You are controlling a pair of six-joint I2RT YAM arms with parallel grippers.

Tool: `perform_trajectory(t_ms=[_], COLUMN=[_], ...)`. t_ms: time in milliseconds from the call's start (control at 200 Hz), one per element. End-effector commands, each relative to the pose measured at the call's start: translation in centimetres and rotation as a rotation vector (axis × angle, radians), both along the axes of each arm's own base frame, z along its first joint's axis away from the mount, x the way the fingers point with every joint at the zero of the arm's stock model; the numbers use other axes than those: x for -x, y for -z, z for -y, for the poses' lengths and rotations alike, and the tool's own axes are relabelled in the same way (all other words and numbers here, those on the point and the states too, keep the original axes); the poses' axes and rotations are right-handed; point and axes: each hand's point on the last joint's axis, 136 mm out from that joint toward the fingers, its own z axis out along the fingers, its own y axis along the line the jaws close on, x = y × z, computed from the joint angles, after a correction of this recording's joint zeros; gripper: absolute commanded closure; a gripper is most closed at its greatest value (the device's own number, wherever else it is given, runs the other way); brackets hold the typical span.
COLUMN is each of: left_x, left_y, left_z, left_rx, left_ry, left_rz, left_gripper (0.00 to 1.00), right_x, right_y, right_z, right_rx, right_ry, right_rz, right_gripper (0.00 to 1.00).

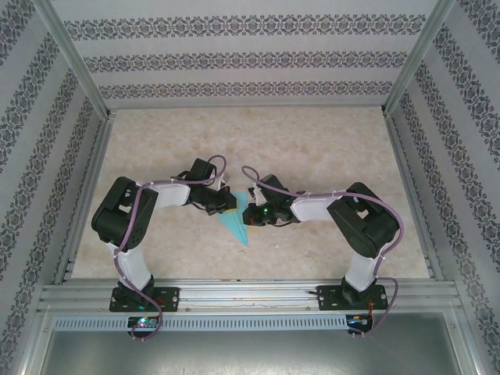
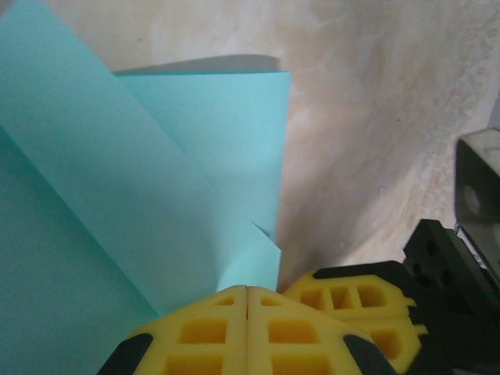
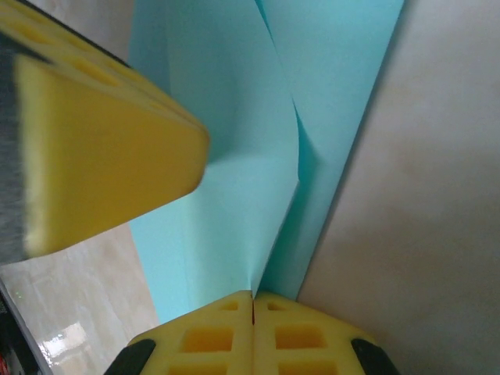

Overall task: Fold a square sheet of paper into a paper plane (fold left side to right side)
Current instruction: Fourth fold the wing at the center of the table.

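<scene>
The square sheet of paper (image 1: 236, 226) is turquoise and creased into a narrow shape whose sharp point aims at the near edge. It lies mid-table between the two arms. My left gripper (image 1: 226, 201) reaches its upper left part, and my right gripper (image 1: 251, 212) meets it from the right. In the left wrist view the yellow jaws of the left gripper (image 2: 248, 291) are shut, with a raised flap of the paper (image 2: 156, 195) running into them. In the right wrist view the right gripper (image 3: 252, 297) is shut on an upright fold of the paper (image 3: 234, 156).
The beige table (image 1: 312, 148) is boxed in by patterned walls (image 1: 250, 55) at the back and both sides. An aluminium rail (image 1: 250, 293) carries both arm bases at the near edge. The two grippers stand almost touching: right fingers (image 2: 359, 301) beside mine, left finger (image 3: 101, 164) close above.
</scene>
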Motion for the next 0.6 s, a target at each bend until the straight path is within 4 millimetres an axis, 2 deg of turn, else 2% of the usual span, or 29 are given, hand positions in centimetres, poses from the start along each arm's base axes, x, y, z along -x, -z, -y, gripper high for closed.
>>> perform_trajectory(t_ms=[0, 425, 595], left_x=[-0.4, 0.6, 1.4], left_y=[0.1, 3.6, 4.7], left_z=[0.7, -0.9, -1.4], left_rx=[0.004, -0.099, -0.125], left_ry=[0.04, 0.033, 0.035], left_rz=[0.043, -0.008, -0.032], left_gripper=[0.98, 1.0, 1.0], right_x=[2.0, 2.5, 2.2], right_y=[4.2, 3.9, 2.7], right_z=[2.7, 3.0, 2.3], right_rx=[0.174, 0.181, 0.135], right_ry=[0.004, -0.007, -0.001], right_rz=[-0.079, -0.087, -0.073], right_gripper=[1.0, 1.0, 1.0])
